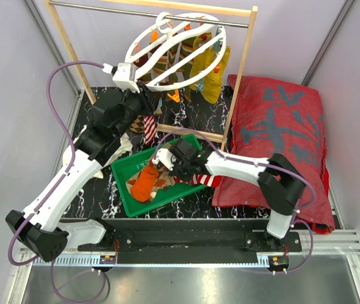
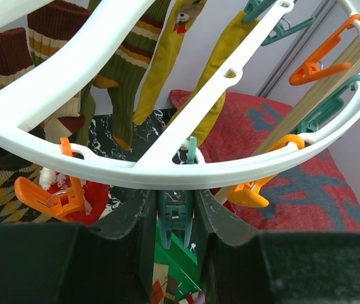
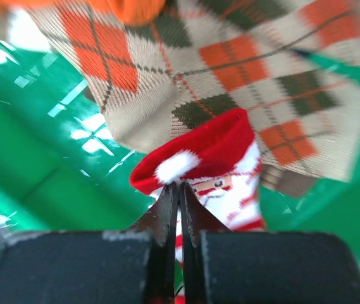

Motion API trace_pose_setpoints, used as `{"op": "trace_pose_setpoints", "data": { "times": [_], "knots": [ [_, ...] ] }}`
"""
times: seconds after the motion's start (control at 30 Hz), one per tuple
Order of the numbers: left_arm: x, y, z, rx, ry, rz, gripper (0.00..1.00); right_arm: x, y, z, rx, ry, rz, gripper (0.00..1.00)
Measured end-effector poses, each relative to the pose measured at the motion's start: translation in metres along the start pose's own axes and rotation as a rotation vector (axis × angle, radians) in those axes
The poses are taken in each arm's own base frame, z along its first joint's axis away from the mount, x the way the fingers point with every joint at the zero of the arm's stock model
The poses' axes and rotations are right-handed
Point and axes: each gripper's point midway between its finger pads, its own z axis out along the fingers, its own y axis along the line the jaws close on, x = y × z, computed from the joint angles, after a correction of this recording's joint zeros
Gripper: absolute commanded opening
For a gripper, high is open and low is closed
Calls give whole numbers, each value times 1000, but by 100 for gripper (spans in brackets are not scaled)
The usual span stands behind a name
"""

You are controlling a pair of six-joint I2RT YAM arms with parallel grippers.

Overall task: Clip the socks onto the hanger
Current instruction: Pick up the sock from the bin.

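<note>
The left hand (image 1: 134,77), partly closed, pinches a teal clip (image 2: 174,218) under the rim of the tilted hanger (image 2: 243,170), which hangs from the rack (image 1: 240,76) with olive and yellow socks (image 1: 205,63) clipped to its far side. In the green tray (image 1: 119,183) on the surface (image 1: 104,196) below lie an orange sock (image 1: 143,183) and an argyle sock (image 3: 230,69). There the right hand (image 3: 178,190), fingers pressed together, meets the red cuff of a striped sock (image 3: 230,183), though whether cloth is caught cannot be told; a red cushion (image 1: 281,139) lies at right.
</note>
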Motion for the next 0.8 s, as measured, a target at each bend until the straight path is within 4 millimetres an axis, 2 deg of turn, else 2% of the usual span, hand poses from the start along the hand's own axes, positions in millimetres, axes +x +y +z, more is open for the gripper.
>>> {"op": "trace_pose_setpoints", "data": {
  "times": [0.23,0.37,0.5,0.67,0.8],
  "knots": [
    [-4,-1,-4,6,-9,-1,0,-45,-7,-66,65,-200,55,1],
    [-9,-3,-8,12,-22,-2,0,-51,-10,-81,78,-269,104,4],
    [-12,-4,-11,15,-31,-2,0,-41,-12,-69,70,-267,154,9],
    [-12,-4,-11,16,-31,-2,0,-26,-9,-31,38,-203,192,21],
    [-12,-5,-12,18,-30,-2,0,-13,-4,-10,11,-148,218,23]
  ]
}}
